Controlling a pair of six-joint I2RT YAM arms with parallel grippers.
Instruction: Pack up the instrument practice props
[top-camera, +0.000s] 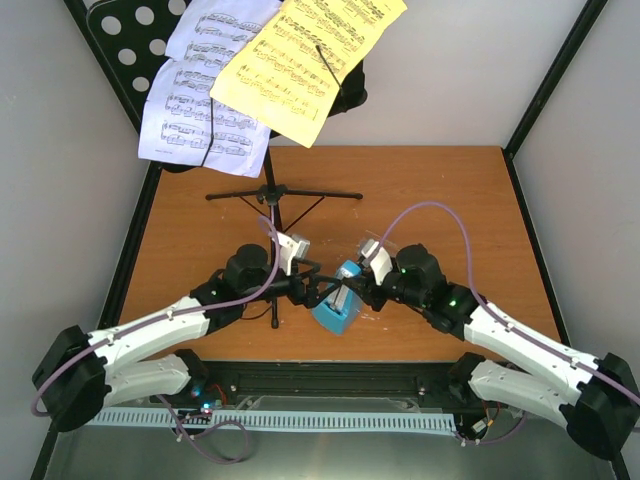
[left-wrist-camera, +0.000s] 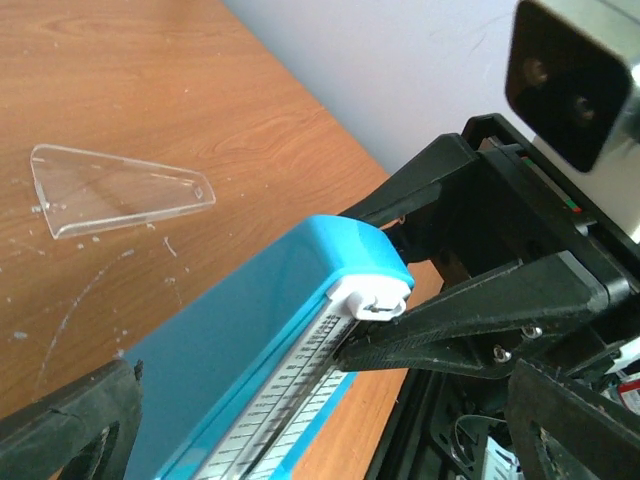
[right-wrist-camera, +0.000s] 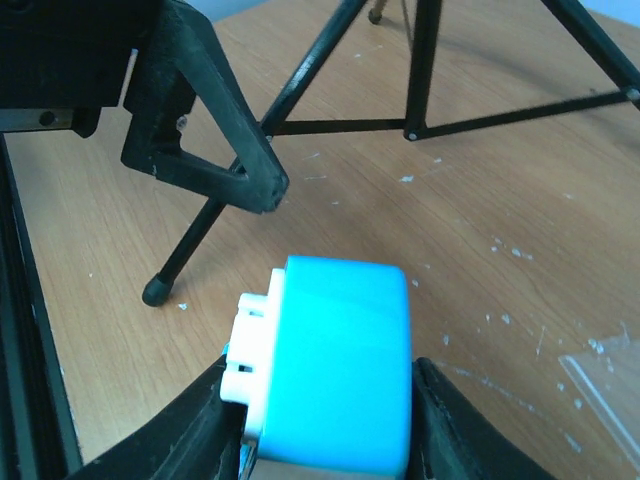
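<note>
- My right gripper (right-wrist-camera: 325, 425) is clamped on the blue metronome (top-camera: 338, 308). One finger presses its scale face and the other its back, and I see this plainly in the right wrist view.
- The metronome is held tilted over the middle of the table (top-camera: 450, 200), between my two wrists. I cannot tell whether its base touches the wood.
- Its narrow white-capped top points up, and the white scale on its face is uncovered.
- My left gripper (top-camera: 310, 285) has its jaws spread wide and grips nothing. In the right wrist view one left fingertip (right-wrist-camera: 262, 188) stands just beyond the metronome's top, not touching it.
- The clear cover (left-wrist-camera: 120, 190) lies flat on the table, apart from the metronome.
- The black music stand (top-camera: 270, 195) has its tripod feet on the table, left of centre. One leg reaches down toward the near edge, close by my left wrist.
- The stand's round-holed desk (top-camera: 130, 35) hangs out past the far left corner.
- The white pages (top-camera: 200, 110) and the yellow page (top-camera: 305, 60) rest on that desk. The yellow page overlaps the white ones on their right, and a thin black retaining arm crosses each.
</note>
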